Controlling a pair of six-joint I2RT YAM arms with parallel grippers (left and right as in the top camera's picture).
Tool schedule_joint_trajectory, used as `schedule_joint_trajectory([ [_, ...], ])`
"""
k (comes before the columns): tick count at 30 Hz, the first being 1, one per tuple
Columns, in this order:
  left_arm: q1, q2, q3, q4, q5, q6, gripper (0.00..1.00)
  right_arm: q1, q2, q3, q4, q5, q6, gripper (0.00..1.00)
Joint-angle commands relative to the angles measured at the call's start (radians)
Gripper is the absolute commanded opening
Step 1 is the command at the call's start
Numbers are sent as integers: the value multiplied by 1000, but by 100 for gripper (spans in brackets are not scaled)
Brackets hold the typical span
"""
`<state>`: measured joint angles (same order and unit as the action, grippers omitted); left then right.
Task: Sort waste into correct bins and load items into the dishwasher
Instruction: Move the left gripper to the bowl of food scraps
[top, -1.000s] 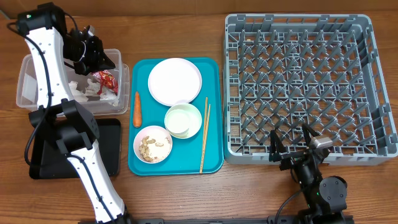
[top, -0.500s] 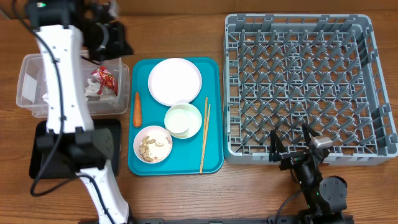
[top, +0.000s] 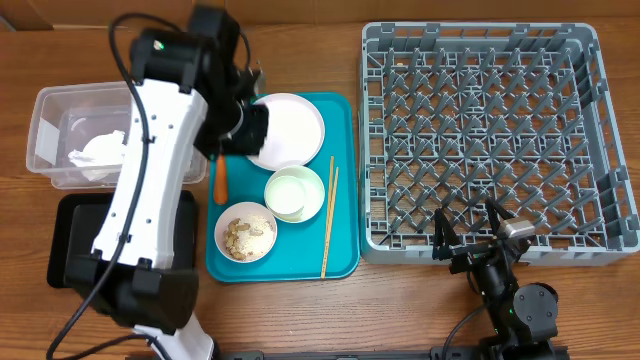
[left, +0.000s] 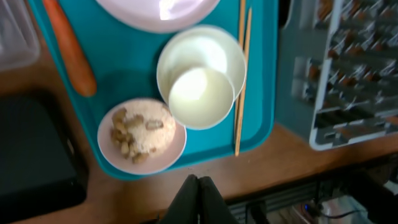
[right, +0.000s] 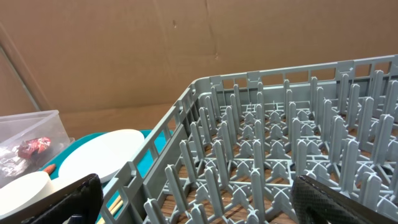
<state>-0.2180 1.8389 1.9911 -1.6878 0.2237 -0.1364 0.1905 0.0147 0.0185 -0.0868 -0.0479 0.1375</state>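
Observation:
My left gripper (top: 252, 128) hangs shut and empty above the teal tray's (top: 345, 255) left side, its closed fingertips (left: 198, 180) at the bottom of the left wrist view. On the tray lie an orange carrot (left: 71, 46), a white plate (top: 290, 125), a bowl (left: 205, 53) with a white cup (left: 200, 98) in it, a bowl of beige food scraps (left: 142, 134) and wooden chopsticks (left: 241, 74). The clear tub (top: 55, 110) holds white tissue (top: 95, 155) and the red wrapper (right: 34, 149). My right gripper (top: 468, 235) stands open and empty at the grey dish rack's (top: 490, 140) front edge.
The black tray (top: 70, 255) lies in front of the clear tub, left of the teal tray. My left arm (top: 150, 170) spans the tub's right end and the black tray. A brown cardboard wall (right: 155, 43) stands behind the table.
My left arm has swung right, from above the clear tub to above the teal tray's left side, its gripper shut throughout. The right arm has not moved.

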Motion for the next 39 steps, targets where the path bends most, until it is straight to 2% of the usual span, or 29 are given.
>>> schedule_joint_trajectory([
  [1, -13, -22, -123, -1, -24, -50, 4, -3, -11, -10, 6, -6, -3, 100],
  [10, -5, -22, -433, 176, -28, -72, 4, -3, -12, -10, 6, -6, -3, 100],
  [14, 2, -22, -500, 252, -81, -118, 4, -3, -12, -10, 6, -6, -3, 100],
  [21, 3, -43, -519, 222, -139, -134, 4, -3, -11, -10, 6, -6, -3, 100],
  [27, 1, -204, -599, 258, -169, -192, 4, -3, -11, -10, 6, -6, -3, 100],
  [32, 1, -401, -765, 385, -172, -272, 4, -3, -11, -10, 6, -6, -3, 100],
  [36, 1, -481, -845, 451, -172, -322, 4, -3, -11, -10, 6, -6, -3, 100],
  [39, 1, -485, -859, 486, -200, -320, 28, -3, -11, -10, 6, -6, -3, 100],
])
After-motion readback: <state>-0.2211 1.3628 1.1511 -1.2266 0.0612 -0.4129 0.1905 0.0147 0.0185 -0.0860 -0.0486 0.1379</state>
